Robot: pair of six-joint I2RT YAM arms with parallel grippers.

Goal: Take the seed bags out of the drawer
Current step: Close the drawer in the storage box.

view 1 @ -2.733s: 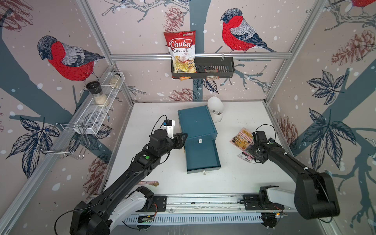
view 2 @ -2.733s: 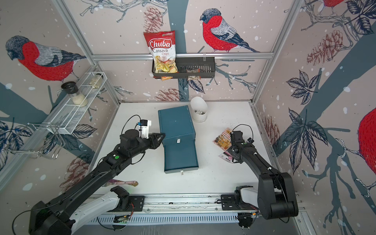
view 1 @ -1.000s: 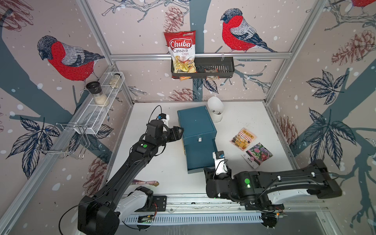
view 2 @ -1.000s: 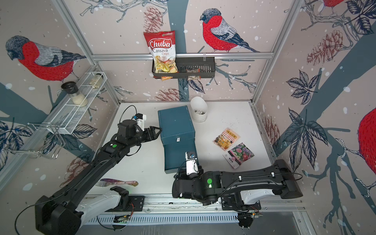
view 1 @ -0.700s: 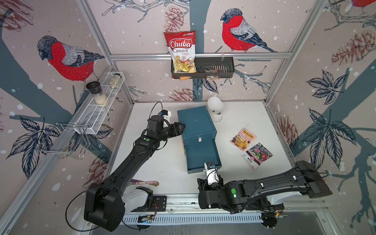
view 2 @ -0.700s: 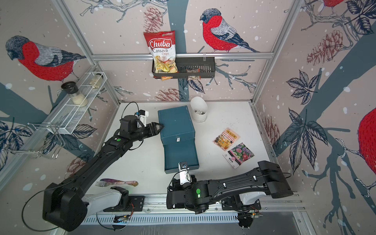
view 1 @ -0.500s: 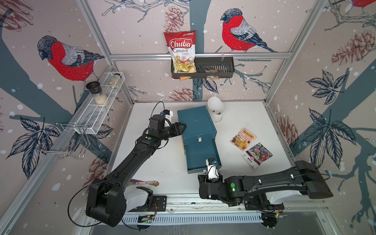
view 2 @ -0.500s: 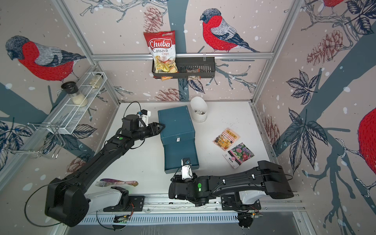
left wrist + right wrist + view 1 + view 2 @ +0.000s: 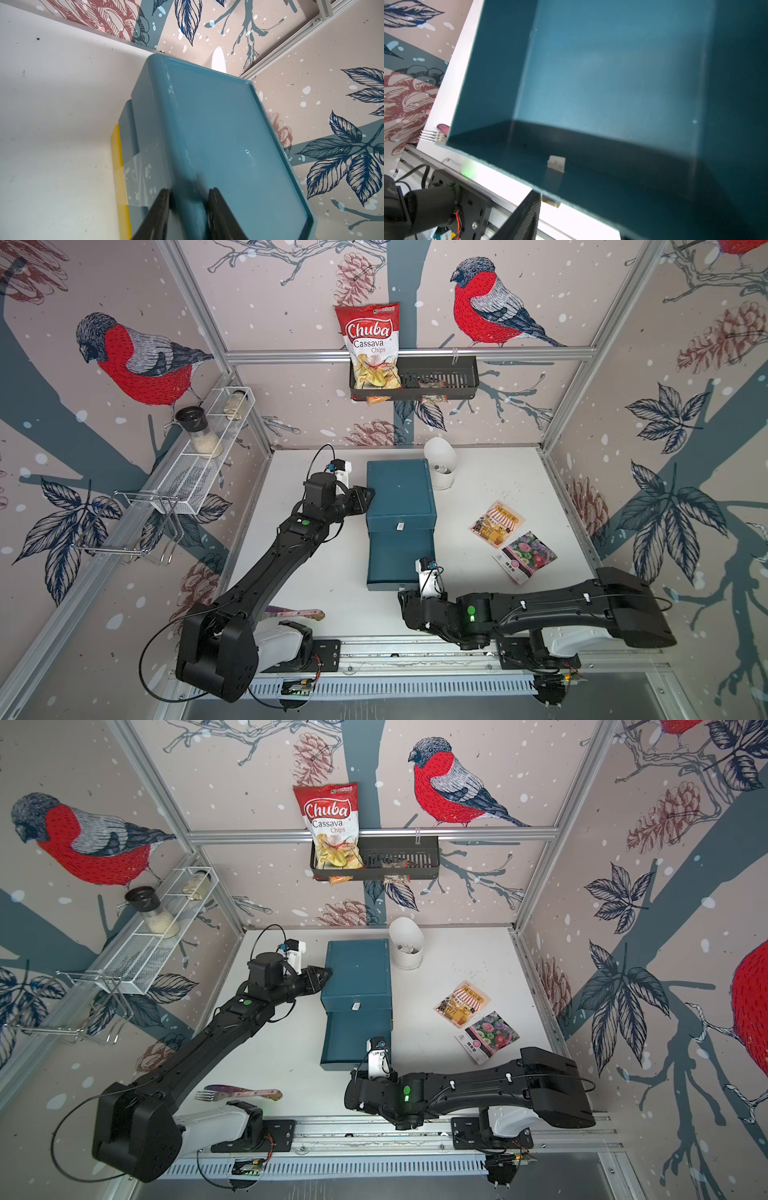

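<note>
Two seed bags lie on the desk (image 9: 478, 472), well apart from the drawer cabinet (image 9: 399, 489) on its right side: the orange shop-front seed bag (image 9: 496, 524) and the flower seed bag (image 9: 524, 556), just beside each other. The lower drawer (image 9: 395, 556) stands pulled out, and both the top views and the right wrist view show it bare inside. I judge the unloading of this drawer done. I see no third packet, and the upper drawer (image 9: 400, 519) is shut, so I can't tell what it holds.

My left gripper (image 9: 368, 495) is clamped on the cabinet's side edge. My right gripper (image 9: 406, 600) sits at the drawer's front with its jaws apart, holding nothing.

Count: two bags, two drawers, one fork (image 9: 241, 1092).
</note>
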